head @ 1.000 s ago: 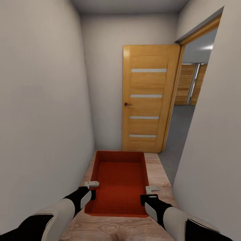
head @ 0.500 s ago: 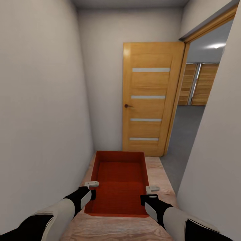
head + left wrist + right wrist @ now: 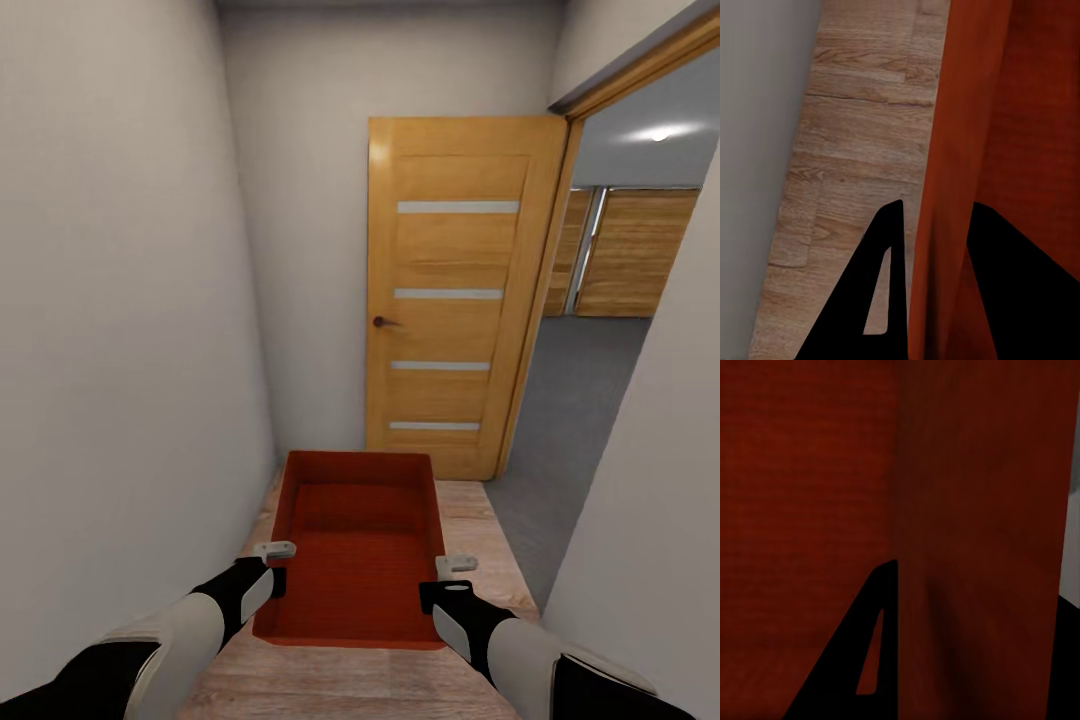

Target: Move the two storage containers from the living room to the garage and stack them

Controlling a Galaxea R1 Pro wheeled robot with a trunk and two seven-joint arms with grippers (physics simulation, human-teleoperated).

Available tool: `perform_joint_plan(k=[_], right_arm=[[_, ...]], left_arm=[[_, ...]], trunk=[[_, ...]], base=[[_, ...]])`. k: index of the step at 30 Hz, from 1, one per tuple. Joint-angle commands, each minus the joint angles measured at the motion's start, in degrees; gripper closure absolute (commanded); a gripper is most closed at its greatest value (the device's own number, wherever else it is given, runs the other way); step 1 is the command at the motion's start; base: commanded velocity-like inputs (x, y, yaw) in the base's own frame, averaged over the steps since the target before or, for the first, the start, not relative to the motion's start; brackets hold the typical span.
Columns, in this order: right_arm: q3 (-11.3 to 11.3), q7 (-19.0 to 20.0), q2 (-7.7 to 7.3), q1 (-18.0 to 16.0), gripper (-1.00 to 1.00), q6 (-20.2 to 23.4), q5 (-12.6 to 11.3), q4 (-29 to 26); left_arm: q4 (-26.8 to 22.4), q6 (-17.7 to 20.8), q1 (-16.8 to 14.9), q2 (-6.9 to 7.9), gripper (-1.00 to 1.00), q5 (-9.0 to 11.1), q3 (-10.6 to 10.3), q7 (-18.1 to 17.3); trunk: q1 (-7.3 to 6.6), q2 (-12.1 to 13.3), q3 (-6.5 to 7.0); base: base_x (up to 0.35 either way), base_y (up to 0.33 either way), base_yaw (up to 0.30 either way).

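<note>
One orange-red storage container [image 3: 355, 560] hangs low in front of me over the light wood plank flooring, carried between both arms. My left gripper [image 3: 273, 572] is shut on its left wall, and in the left wrist view the ribbed wall [image 3: 960, 112] runs between the two black fingers of that gripper [image 3: 937, 204]. On the right wall my right gripper [image 3: 441, 585] is shut; the right wrist view has the wall [image 3: 975, 472] pinched in that gripper [image 3: 975, 581]. Through the doorway at the right lie the garage's dark grey floor [image 3: 575, 400] and its plank garage doors [image 3: 640, 255].
I stand in a narrow corridor with pale walls close on the left [image 3: 120, 350] and right [image 3: 650, 560]. An open wooden door [image 3: 450, 300] with a small lever handle stands against the far wall ahead. The doorway frame [image 3: 545, 300] opens to the right of it.
The camera has moved forward: the door looms larger and more of the garage shows through the doorway. Both grippers and the container keep their places relative to me.
</note>
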Motion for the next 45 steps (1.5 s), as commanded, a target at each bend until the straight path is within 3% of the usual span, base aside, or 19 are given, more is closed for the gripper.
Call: perform_joint_plan(k=[1,13,14,16,19,23,33,43,44,45], right_arm=[[-0.89,-0.50,-1.03,-0.08,1.00,0.31,1.12,-0.12],[-0.91,-0.48,-1.03,-0.11,1.00,0.31,1.12,-0.12],[0.83,-0.69,-0.15,0.06,1.00,0.02,-0.02,0.20],[0.84,-1.05,-0.09,0.06,1.00,-0.56,-0.33,-0.11],[2.79,-0.87,-0.04,0.06,1.00,-0.93,-2.94,-0.02],[4.80,-0.62,-0.20,0.06,1.00,-1.12,-4.91,0.21],[11.37,-0.86,-0.24,0.06,1.00,-1.27,-11.69,-0.08],[13.84,-1.03,-0.22,0.06,1.00,-1.27,-14.11,-0.10],[0.92,-1.03,-0.22,0.06,1.00,-1.27,-0.11,0.58],[0.90,-1.03,-0.23,0.06,1.00,-1.27,-0.11,0.58]], left_arm=[[0.10,0.35,0.02,-0.01,1.00,0.51,-1.92,0.41],[0.10,0.35,0.02,-0.01,1.00,0.51,-1.97,0.41],[-0.46,0.10,0.11,-0.01,1.00,0.07,0.21,-0.07],[-0.61,0.10,0.11,-0.01,1.00,-1.51,1.78,0.02],[-0.61,0.10,0.11,-0.01,1.00,-1.50,1.49,0.18],[-0.61,0.10,0.11,-0.01,1.00,0.07,0.22,0.33],[-0.61,0.10,0.11,-0.01,1.00,0.07,0.17,0.33],[-0.61,0.10,0.11,-0.01,1.00,0.07,0.12,0.33],[-0.61,0.10,0.11,-0.01,1.00,0.07,0.18,0.33],[-0.61,0.10,0.11,-0.01,1.00,0.07,0.19,0.33]], trunk=[[0.05,-0.07,-0.09],[0.05,-0.07,-0.09],[0.05,-0.07,-0.09],[0.05,-0.07,-0.09],[0.05,-0.07,-0.09],[0.05,-0.07,-0.09],[0.05,-0.07,-0.09],[0.05,-0.07,-0.09],[0.05,-0.07,-0.09],[0.05,-0.07,-0.09]], base=[[0.322,0.000,0.000],[0.322,0.000,0.000],[0.000,0.000,0.000],[0.000,0.000,0.000],[0.000,0.000,0.000],[0.000,0.000,0.000],[0.000,0.000,-0.108],[0.000,0.000,-0.222],[0.000,0.000,-0.079],[0.000,0.000,-0.051]])
